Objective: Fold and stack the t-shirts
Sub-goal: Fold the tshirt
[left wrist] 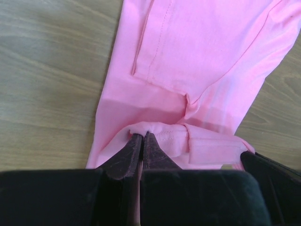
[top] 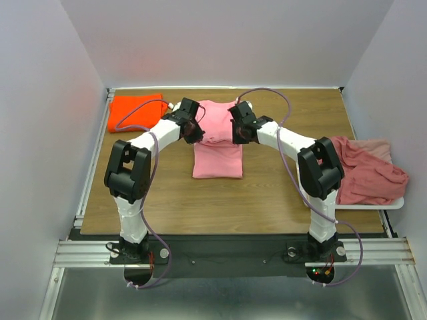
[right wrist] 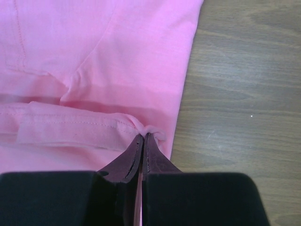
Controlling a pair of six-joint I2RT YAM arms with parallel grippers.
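Note:
A light pink t-shirt (top: 217,143) lies in a long strip in the middle of the table, its middle part lifted between the two grippers. My left gripper (top: 192,131) is shut on the shirt's hem at its left edge; in the left wrist view the fingertips (left wrist: 142,137) pinch a bunched fold of pink cloth (left wrist: 197,61). My right gripper (top: 241,132) is shut on the hem at the right edge, where the tips (right wrist: 143,138) nip a small pucker of the pink t-shirt (right wrist: 108,56). An orange t-shirt (top: 133,112) lies folded at the back left.
A white tray (top: 381,204) at the right edge holds a heap of dusty rose and pale pink shirts (top: 367,170). Bare wooden tabletop (top: 200,207) lies in front of the pink shirt. Grey walls close in the back and both sides.

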